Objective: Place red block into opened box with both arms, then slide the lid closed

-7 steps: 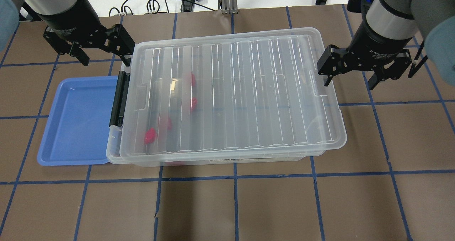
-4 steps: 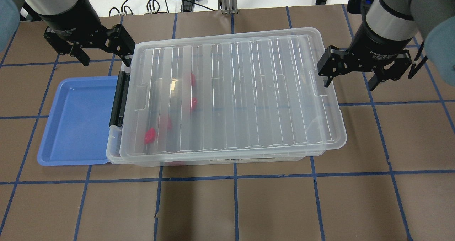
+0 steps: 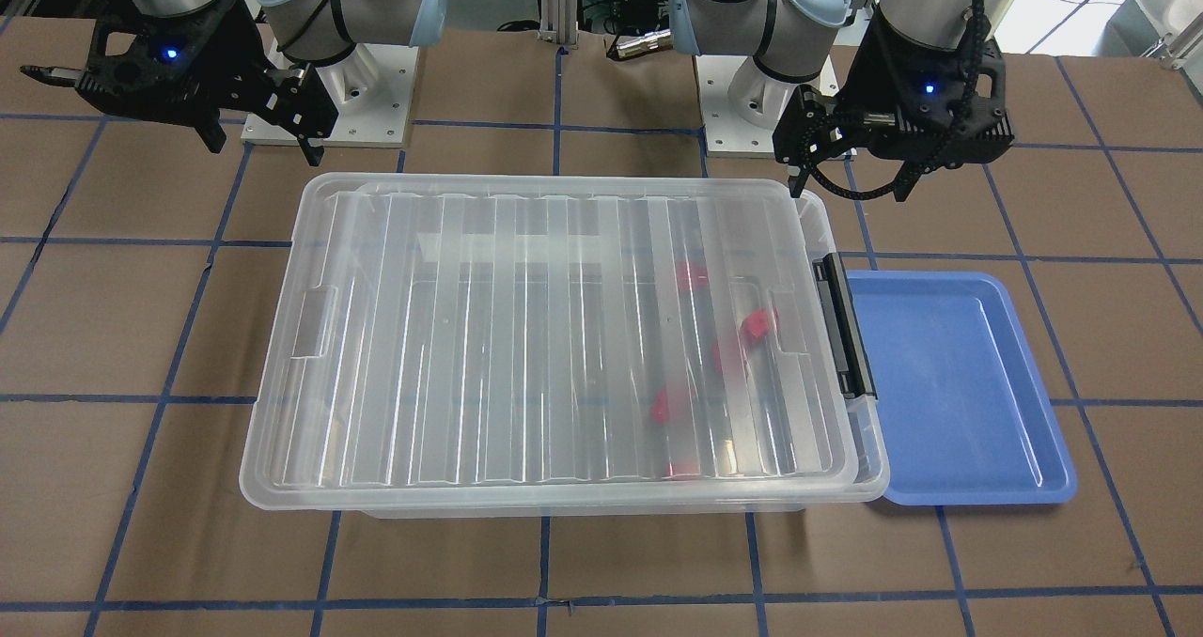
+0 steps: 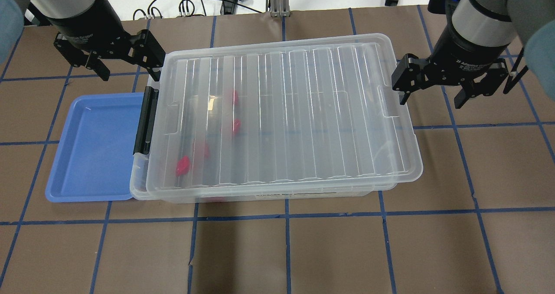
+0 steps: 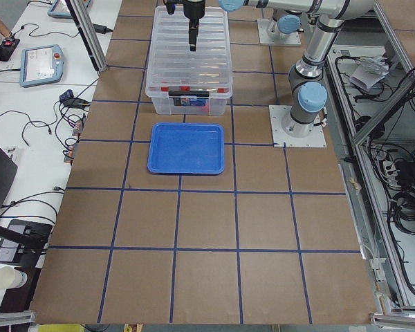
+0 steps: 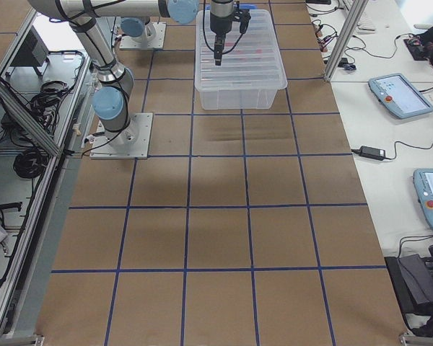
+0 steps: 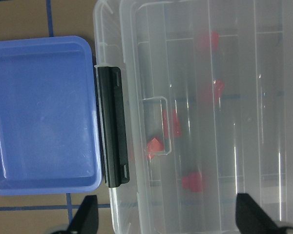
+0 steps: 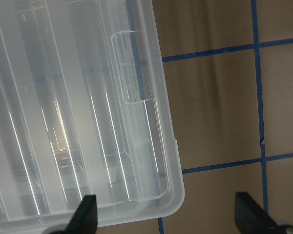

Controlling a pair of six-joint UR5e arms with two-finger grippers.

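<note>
The clear box [image 4: 260, 197] stands mid-table with the ribbed lid [image 4: 303, 112] lying on it, slightly askew and overhanging the right end. Several red blocks [image 4: 183, 166] show blurred through the lid near the black clasp [image 4: 145, 120], also in the left wrist view [image 7: 193, 181]. My left gripper [image 4: 128, 68] hovers open at the box's far left corner, holding nothing. My right gripper [image 4: 431, 99] hangs open just off the lid's right short end, one finger [image 4: 403, 95] close to the lid's edge. The right wrist view shows that lid corner [image 8: 161, 195] between open fingers.
A shallow blue tray [image 4: 95, 146] lies against the box's clasp end, nothing in it. Brown table with blue tape grid [image 4: 286, 242] spreads around the box. Arm bases [image 3: 329, 111] stand behind the box; cables lie beyond the far edge.
My right gripper has drifted slightly to the right and back from the lid's end. The left gripper, lid and blocks have not moved.
</note>
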